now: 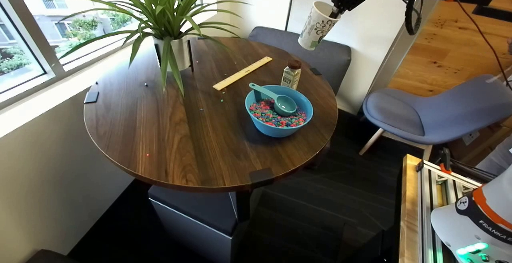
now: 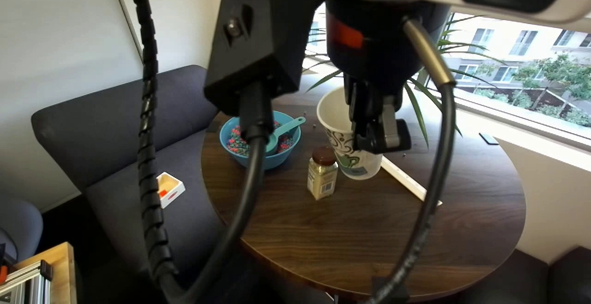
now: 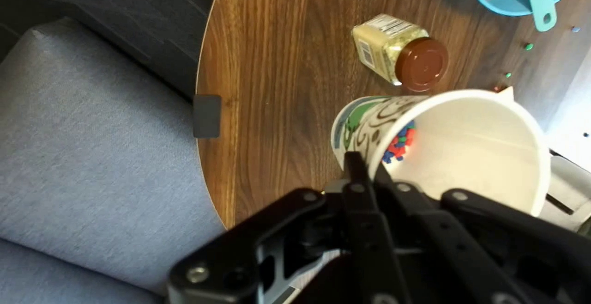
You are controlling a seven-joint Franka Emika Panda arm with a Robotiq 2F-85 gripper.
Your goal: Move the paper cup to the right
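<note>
The paper cup [image 1: 316, 29] is cream-white with a brown swirl and green print. My gripper [image 1: 335, 13] is shut on its wall at the rim, one finger inside and one outside, as the wrist view shows at the fingertips [image 3: 368, 166]. The cup hangs tilted in the air above the far part of the table in an exterior view. It also shows in another exterior view [image 2: 339, 130], partly behind the gripper. In the wrist view the cup's mouth [image 3: 471, 147] faces the camera, and some red, blue and green bits lie at its bottom.
On the round wooden table [image 1: 168, 131] stand a blue bowl [image 1: 276, 131] of coloured bits with a scoop, and a brown-capped jar [image 1: 291, 77] close to the cup. A ruler [image 1: 242, 73] lies near them. A potted plant [image 1: 180, 55] stands by the window.
</note>
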